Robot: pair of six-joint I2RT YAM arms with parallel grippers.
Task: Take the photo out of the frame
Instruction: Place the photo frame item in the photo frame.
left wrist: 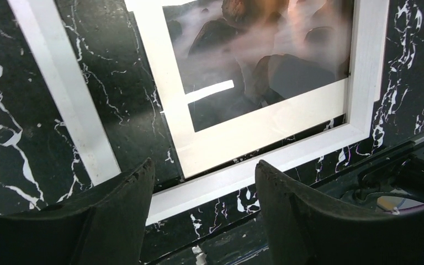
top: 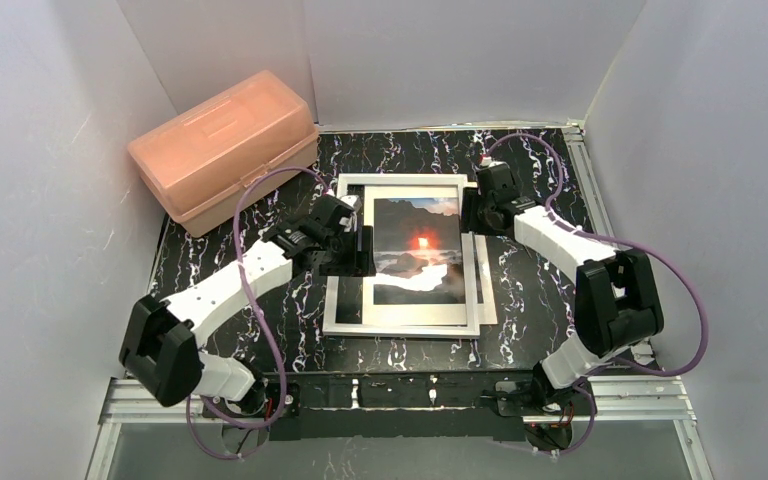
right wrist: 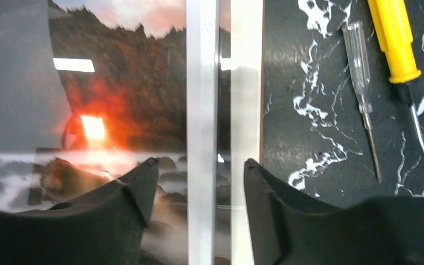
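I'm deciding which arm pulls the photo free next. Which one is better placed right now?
Probably the right. The right gripper, open, straddles the frame edge, with the photo directly under one finger. The left gripper, also open, hangs over the mat corner, the photo farther ahead.

The frame (top: 400, 328), with a thin white border, lies flat mid-counter (top: 530, 290). Its white mat (top: 484, 292) sits skewed, poking past the right edge. The glossy photo (top: 417, 250) lies face up inside, showing an orange-red sun glow, misty water and dark rocks.
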